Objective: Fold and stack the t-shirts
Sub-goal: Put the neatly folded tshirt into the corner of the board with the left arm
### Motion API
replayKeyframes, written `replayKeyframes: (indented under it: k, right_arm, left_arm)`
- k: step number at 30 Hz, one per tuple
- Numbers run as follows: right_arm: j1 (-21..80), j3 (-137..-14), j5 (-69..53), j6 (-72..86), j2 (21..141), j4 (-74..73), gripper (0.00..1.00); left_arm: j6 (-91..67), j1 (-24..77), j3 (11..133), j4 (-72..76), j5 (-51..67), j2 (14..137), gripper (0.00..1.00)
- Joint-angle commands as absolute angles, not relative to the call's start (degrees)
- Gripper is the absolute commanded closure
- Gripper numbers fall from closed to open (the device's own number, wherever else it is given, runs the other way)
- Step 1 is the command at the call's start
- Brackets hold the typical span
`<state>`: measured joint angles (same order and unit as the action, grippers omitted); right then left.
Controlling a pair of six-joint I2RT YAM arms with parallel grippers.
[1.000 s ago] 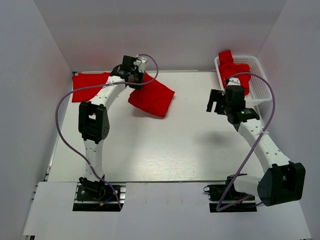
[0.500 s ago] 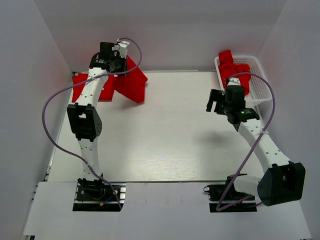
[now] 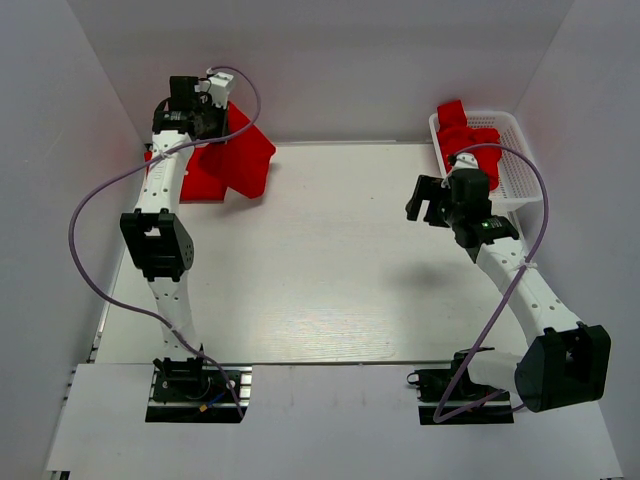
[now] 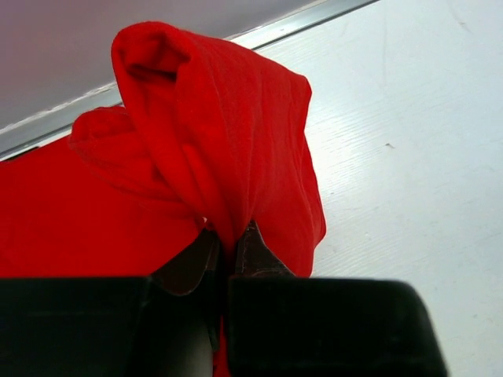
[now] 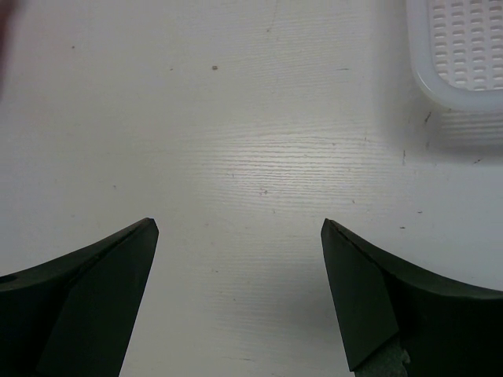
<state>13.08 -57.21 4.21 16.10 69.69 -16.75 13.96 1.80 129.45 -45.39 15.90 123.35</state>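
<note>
left gripper (image 4: 228,245): i'm pinching a shirt (image 4: 212,133) by a fold, holding it over the folded shirt (image 4: 63,228) at the far-left corner.
right gripper (image 5: 240,236): i'm hanging wide and empty.
risk: thin pinch slipping, cloth dropping crooked.

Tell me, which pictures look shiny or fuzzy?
Top view: sharp, with a bright shiny patch on the table and a soft shadow near the right gripper. Left wrist view: the t-shirt is clear, the left gripper is a dark blur. Right wrist view: glare across the table's middle.
</note>
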Motion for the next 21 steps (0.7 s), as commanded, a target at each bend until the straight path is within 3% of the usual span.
replayKeyframes:
  k: [1,21]
  right_arm:
    - [12.9,-59.4,2.5,17.5,69.4,-13.2,0.10]
    - [12.9,-63.2,-2.5,19.8,75.8,-11.3,0.10]
  left_arm:
    - [15.5,-0.3,132.7,-44.4,17.7,120.6,1.00]
    - [15.5,-9.7,132.1,-43.3,25.8,119.5,1.00]
